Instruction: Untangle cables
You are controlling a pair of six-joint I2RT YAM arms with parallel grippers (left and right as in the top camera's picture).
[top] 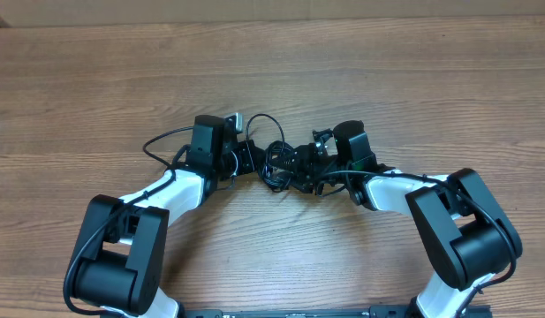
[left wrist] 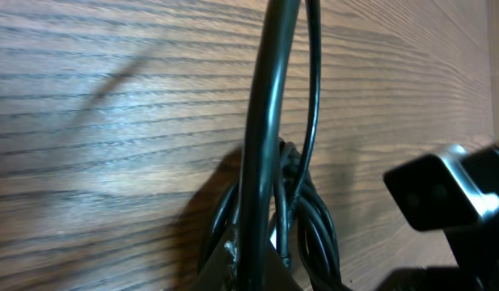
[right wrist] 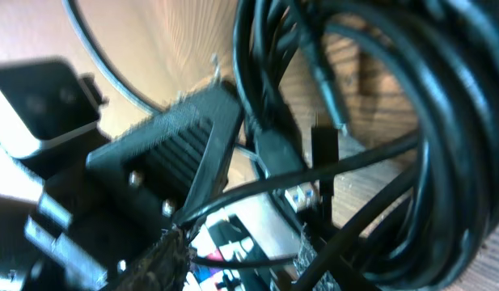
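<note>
Overhead, I see one knotted bundle of cables (top: 277, 164) lying directly between the two sets of jaws. The left gripper (top: 247, 159) is at one side of it and the right gripper (top: 309, 170) at the other, both touching or nearly touching the knot. One loose loop (top: 265, 122) arches away from the bundle on the far side of the left jaws.

From the left wrist, a cord rises straight out from between my fingertips with the coil just beyond them, so I judge those jaws are narrowed onto a strand of the bundle. From the right wrist, cords cross the gap between my pads (right wrist: 168, 252), but I cannot tell whether they are clamped.

I judge this to be the pulling-apart step, early on, since the knot looks fully wound. The next move calls for a firm hold on one side while the other draws a single strand outward, away from the opposite jaws.

Count: two grippers, one bundle and at least two plug ends (right wrist: 328, 105) visible. I cannot count the separate cords.
</note>
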